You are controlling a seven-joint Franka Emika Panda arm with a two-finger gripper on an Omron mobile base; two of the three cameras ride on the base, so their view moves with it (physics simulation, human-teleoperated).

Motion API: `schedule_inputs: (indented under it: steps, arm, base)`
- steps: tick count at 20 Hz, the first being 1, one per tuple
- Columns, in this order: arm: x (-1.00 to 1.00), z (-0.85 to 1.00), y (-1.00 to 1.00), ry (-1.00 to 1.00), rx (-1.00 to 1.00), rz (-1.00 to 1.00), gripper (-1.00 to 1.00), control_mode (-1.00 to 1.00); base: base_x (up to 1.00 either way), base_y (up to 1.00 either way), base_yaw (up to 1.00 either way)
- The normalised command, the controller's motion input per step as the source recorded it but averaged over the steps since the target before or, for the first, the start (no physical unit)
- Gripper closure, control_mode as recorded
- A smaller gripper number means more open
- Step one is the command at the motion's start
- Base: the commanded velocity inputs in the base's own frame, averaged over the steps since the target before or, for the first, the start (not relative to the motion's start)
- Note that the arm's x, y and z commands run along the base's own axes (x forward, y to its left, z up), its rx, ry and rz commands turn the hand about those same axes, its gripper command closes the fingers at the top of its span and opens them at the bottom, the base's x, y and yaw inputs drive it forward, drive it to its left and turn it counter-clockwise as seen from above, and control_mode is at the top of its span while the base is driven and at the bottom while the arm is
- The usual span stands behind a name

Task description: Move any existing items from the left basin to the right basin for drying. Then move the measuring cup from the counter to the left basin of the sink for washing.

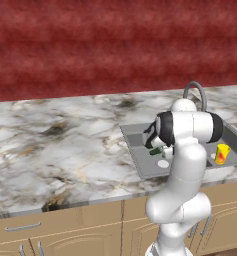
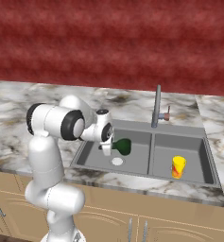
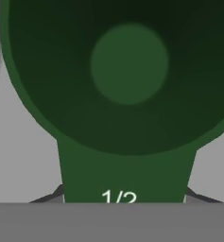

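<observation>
My gripper point(image 2: 107, 150) is shut on the handle of the dark green measuring cup point(image 2: 123, 146), which hangs over the left basin point(image 2: 92, 156) near its pale drain disc point(image 2: 117, 161). In the hand view the measuring cup point(image 3: 127, 71) looms large, round bowl ahead, and its handle, marked 1/2, runs back between my gripper point(image 3: 125, 198) fingertips. From the left base view the gripper point(image 1: 157, 148) and a sliver of the measuring cup point(image 1: 155, 151) sit partly behind my forearm. The small yellow cup-shaped item point(image 2: 178, 167) with a red-orange mark stands upright in the right basin point(image 2: 193, 153).
A grey gooseneck faucet point(image 2: 157, 106) rises behind the divider between the basins. The marble counter point(image 1: 65, 145) spreads wide to the left of the sink point(image 1: 132, 132). Tan cabinets point(image 1: 80, 230) run below, and a red wall stands behind.
</observation>
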Motion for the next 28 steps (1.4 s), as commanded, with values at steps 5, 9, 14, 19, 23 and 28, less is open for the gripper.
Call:
schedule_inputs:
  steps: [5, 9, 14, 19, 23, 28]
  arm:
    - [0.00, -0.19, -0.18, 0.00, 0.03, 0.00, 1.00, -1.00]
    - [0.01, -0.14, -0.15, 0.00, 0.02, 0.00, 1.00, -1.00]
    - [0.04, -0.18, -0.11, -0.01, 0.01, 0.00, 1.00, -1.00]
    - [0.09, -0.20, -0.05, -0.01, 0.00, 0.00, 1.00, -1.00]
    - [0.10, -0.18, -0.02, 0.00, 0.01, 0.00, 1.00, -1.00]
    - [0.14, -0.14, 0.00, 0.00, 0.00, 0.00, 1.00, -1.00]
  base:
    - [0.00, 0.00, 0.00]
    - [0.00, 0.00, 0.00]
    - [0.00, 0.00, 0.00]
    - [0.00, 0.00, 0.00]
    - [0.00, 0.00, 0.00]
    - [0.00, 0.00, 0.00]
